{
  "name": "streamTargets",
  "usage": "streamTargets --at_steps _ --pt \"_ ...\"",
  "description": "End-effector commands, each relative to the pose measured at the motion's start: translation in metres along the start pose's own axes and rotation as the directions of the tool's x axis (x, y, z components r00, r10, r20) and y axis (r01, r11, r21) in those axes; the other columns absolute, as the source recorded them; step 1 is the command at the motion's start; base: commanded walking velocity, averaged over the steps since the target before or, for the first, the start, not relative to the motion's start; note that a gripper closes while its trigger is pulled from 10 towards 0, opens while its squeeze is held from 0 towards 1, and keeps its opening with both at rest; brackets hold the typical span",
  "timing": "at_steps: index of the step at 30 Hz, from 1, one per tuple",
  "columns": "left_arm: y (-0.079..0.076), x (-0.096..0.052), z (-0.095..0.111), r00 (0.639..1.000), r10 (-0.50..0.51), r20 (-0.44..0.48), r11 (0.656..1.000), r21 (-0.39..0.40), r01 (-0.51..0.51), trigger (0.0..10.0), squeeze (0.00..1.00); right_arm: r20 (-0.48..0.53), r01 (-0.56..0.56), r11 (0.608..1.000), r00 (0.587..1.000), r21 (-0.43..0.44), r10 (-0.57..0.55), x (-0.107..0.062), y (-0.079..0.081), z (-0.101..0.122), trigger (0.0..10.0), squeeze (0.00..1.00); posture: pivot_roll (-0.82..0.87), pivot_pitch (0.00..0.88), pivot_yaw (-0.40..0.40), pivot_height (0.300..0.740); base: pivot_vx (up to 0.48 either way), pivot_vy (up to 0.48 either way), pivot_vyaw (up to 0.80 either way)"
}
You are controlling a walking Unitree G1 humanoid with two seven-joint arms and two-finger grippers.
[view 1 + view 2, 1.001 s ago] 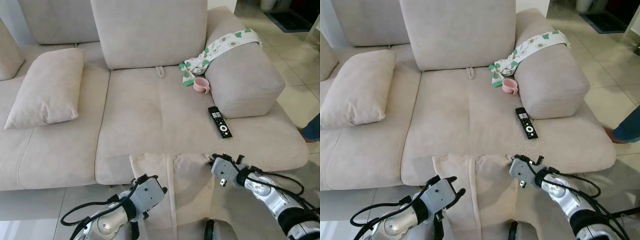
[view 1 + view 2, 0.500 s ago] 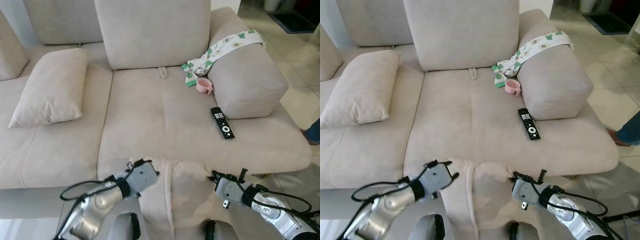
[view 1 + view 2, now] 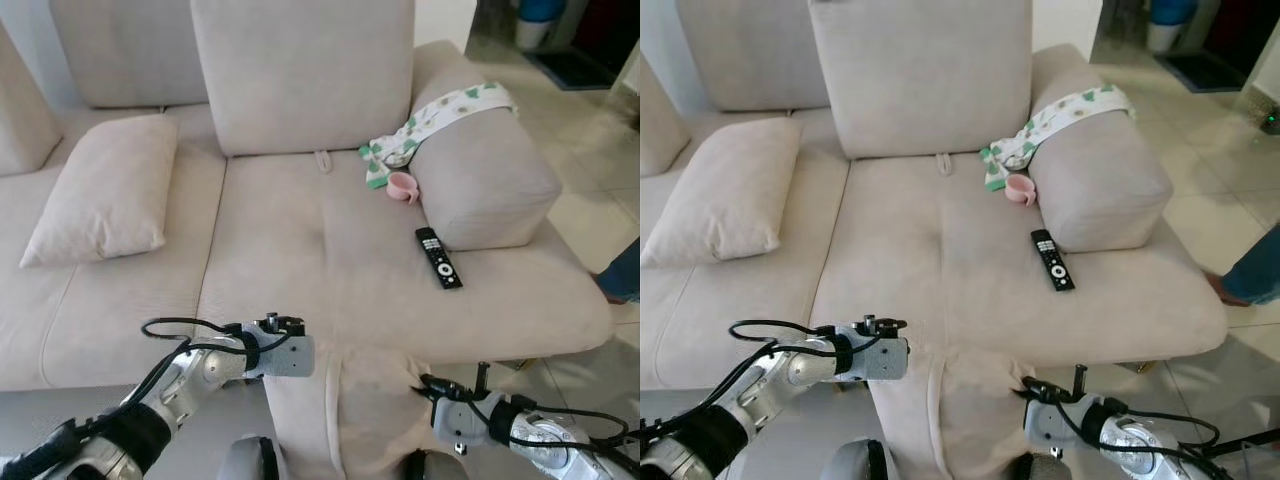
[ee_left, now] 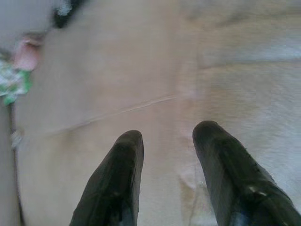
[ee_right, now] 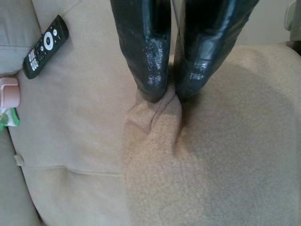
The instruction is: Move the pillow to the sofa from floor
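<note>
Right wrist view showed my right gripper (image 5: 165,96) pinching the pillow (image 3: 345,400) corner; left gripper (image 4: 167,141) was parted. Pillow hung lower centre, not yet on the sofa (image 3: 320,250).

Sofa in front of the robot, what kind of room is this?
Most likely a home living room: a wide beige sofa with a TV remote on its seat, a loose cushion, and tiled floor beside it.
</note>
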State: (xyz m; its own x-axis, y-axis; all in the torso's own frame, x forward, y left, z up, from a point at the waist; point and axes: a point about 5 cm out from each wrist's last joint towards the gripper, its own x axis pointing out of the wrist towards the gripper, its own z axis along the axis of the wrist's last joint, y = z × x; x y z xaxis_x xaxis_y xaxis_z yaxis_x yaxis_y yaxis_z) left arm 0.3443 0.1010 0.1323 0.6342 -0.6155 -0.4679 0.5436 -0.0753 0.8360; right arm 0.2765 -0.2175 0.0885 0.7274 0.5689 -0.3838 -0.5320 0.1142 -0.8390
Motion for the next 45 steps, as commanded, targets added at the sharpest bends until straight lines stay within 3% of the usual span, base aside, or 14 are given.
streamTargets --at_steps 1,2,3,4,9,10,11,18,24,27,31,32,34,45 --pt "-0.012 0.002 -0.006 0.995 -0.092 -0.031 0.995 0.033 0.093 10.0 0.0 0.007 -0.066 0.998 0.998 0.005 0.066 0.0 0.016 0.004 0.0 0.0 -0.04 0.145 0.086 0.565 0.0 0.0 0.0" --pt "-0.012 0.002 -0.006 0.995 -0.092 -0.031 0.995 0.033 0.093 10.0 0.0 0.007 -0.066 0.998 0.998 0.005 0.066 0.0 0.016 0.004 0.0 0.0 -0.04 0.145 0.086 0.565 0.0 0.0 0.0" --pt "-0.013 0.002 -0.008 0.992 -0.12 -0.04 0.992 0.043 0.122 10.0 0.34 0.009 -0.064 0.998 0.998 0.006 0.064 0.0 0.016 0.005 0.0 0.0 -0.04 0.142 0.087 0.565 0.0 0.0 0.0" --pt "-0.012 0.003 -0.01 0.988 -0.148 -0.053 0.987 0.055 0.151 10.0 1.0 0.008 -0.061 0.998 0.998 0.005 0.061 -0.001 0.016 0.006 0.0 0.0 -0.05 0.138 0.088 0.565 0.0 0.0 0.0" --pt "-0.01 0.001 -0.016 0.974 -0.205 -0.095 0.974 0.082 0.213 10.0 1.0 0.005 -0.055 0.998 0.998 0.004 0.055 -0.001 0.015 0.005 0.0 0.0 -0.05 0.134 0.091 0.565 0.0 0.0 0.0" --pt "-0.009 0.0 -0.019 0.968 -0.225 -0.112 0.967 0.098 0.236 10.0 0.63 0.004 -0.054 0.999 0.999 0.003 0.054 -0.001 0.015 0.005 0.0 0.0 -0.05 0.132 0.091 0.565 0.0 0.0 0.0" --pt "-0.005 -0.002 -0.023 0.962 -0.237 -0.134 0.962 0.107 0.252 10.0 0.0 0.003 -0.053 0.999 0.999 0.002 0.053 -0.001 0.015 0.005 0.0 0.0 -0.06 0.129 0.091 0.565 0.0 0.0 0.0" --pt "0.014 -0.011 -0.035 0.934 -0.284 -0.218 0.937 0.144 0.318 10.0 0.0 0.002 -0.056 0.998 0.998 0.002 0.056 0.0 0.019 0.01 0.0 0.0 -0.05 0.119 0.093 0.565 0.0 0.0 0.0" --pt "0.0 -0.007 -0.037 0.901 -0.359 -0.243 0.904 0.151 0.401 10.0 0.0 0.013 -0.052 0.999 0.999 0.002 0.052 0.003 0.019 0.014 0.0 0.0 -0.06 0.113 0.091 0.565 0.0 0.0 0.0" --pt "-0.011 -0.01 -0.04 0.859 -0.441 -0.26 0.866 0.13 0.483 10.0 0.0 0.012 -0.048 0.999 0.999 0.0 0.048 0.002 0.017 0.014 0.0 0.0 -0.06 0.113 0.089 0.565 0.0 0.0 0.0" --pt "-0.013 -0.011 -0.042 0.847 -0.458 -0.27 0.856 0.124 0.502 10.0 0.0 0.011 -0.048 0.999 0.999 -0.001 0.048 0.002 0.016 0.014 0.0 0.0 -0.06 0.113 0.089 0.565 0.0 0.0 0.0" --pt "-0.017 -0.014 -0.05 0.82 -0.476 -0.318 0.836 0.125 0.534 10.0 0.0 0.009 -0.042 0.999 0.999 -0.002 0.042 0.002 0.015 0.015 0.0 0.0 -0.06 0.111 0.086 0.565 0.0 0.0 0.0" --pt "-0.018 -0.014 -0.051 0.815 -0.478 -0.327 0.833 0.126 0.539 10.0 0.0 0.009 -0.04 0.999 0.999 -0.002 0.04 0.002 0.014 0.015 0.0 0.0 -0.06 0.111 0.086 0.565 0.0 0.0 0.0" --pt "-0.044 -0.006 -0.03 0.796 -0.565 -0.219 0.798 0.1 0.594 10.0 0.0 0.013 -0.017 1.0 1.0 -0.013 0.017 0.007 0.006 0.018 0.0 0.0 -0.05 0.102 0.083 0.565 0.0 0.0 0.0"
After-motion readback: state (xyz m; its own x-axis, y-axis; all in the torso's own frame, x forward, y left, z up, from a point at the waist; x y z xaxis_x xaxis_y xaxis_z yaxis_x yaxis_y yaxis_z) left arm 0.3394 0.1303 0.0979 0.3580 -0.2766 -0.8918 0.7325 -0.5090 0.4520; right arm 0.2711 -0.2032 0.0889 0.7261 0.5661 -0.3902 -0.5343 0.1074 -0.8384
